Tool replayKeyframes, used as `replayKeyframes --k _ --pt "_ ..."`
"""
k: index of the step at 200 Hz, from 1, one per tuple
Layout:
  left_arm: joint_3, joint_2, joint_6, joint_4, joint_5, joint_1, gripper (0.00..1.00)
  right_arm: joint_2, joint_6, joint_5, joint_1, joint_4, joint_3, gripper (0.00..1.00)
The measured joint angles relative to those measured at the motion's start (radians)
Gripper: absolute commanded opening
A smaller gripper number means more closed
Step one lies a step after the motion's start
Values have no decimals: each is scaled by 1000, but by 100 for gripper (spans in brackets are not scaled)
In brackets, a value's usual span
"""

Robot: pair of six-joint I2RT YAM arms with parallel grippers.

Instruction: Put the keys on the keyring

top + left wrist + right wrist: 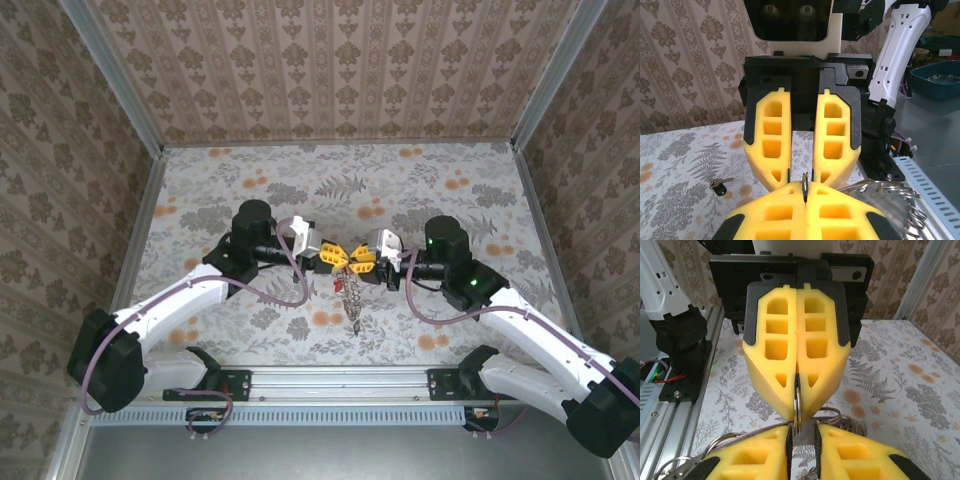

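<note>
My two grippers meet tip to tip above the middle of the table. The left gripper (335,258) (805,194) is shut on the edge of a thin silver keyring (804,184) (797,407), which stands upright between the fingertips. The right gripper (358,258) (802,435) faces it with its jaws a narrow gap apart. The ring's free edge reaches into that gap and is not pinched. A bunch of silver keys (352,295) (890,200) on wire loops hangs below the grippers, partly hidden by the yellow fingers (745,460).
A small black-headed piece (718,185) lies on the floral tabletop (250,190) on the right arm's side. Patterned walls close in the table on three sides. The aluminium rail (340,380) with both arm bases runs along the near edge.
</note>
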Motion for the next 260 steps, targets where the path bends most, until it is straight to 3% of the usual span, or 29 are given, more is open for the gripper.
replayKeyframes --k 67,102,130,142,186,260 --pt "0 0 -4 18 6 0 0 -4 22 -22 -2 25 0 15" --pt "0 0 -7 21 5 5 0 -3 34 -23 -5 33 -1 0" --pt "0 0 -14 21 1 5 0 -3 35 -25 -6 45 -7 0" --pt "1 0 -14 11 -2 5 10 -5 38 -22 -6 59 -17 0" --pt "12 -12 6 -87 -16 13 25 -37 51 2 -6 100 -63 0" --pt "12 -58 9 -127 -86 18 26 -47 64 9 -6 148 -74 0"
